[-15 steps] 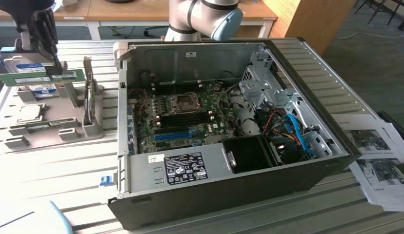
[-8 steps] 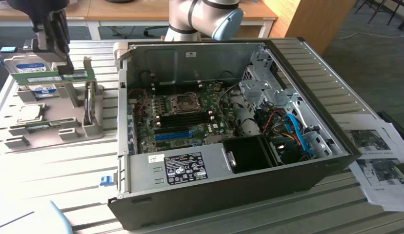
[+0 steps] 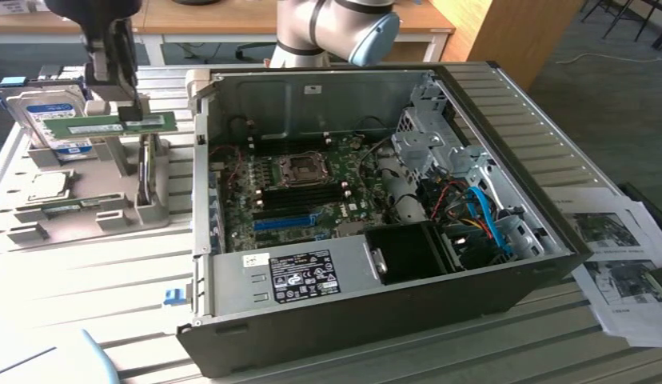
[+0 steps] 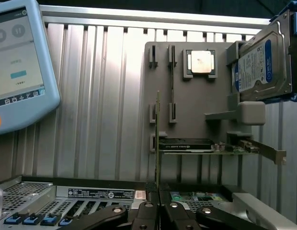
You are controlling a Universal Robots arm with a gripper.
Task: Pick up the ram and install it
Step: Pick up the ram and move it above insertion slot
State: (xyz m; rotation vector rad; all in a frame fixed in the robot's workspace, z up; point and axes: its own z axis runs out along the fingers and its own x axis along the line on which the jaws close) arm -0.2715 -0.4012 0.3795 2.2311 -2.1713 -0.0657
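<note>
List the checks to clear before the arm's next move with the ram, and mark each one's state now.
1. Hand shut on the ram: ok.
2. Ram free of the grey holder: cannot tell.
3. Case open, motherboard exposed: ok.
4. Black slots unoccupied: ok, as far as shows.
5. Ram above the motherboard: not ok; it hangs over the holder, to the exterior view's left of the case.
</note>
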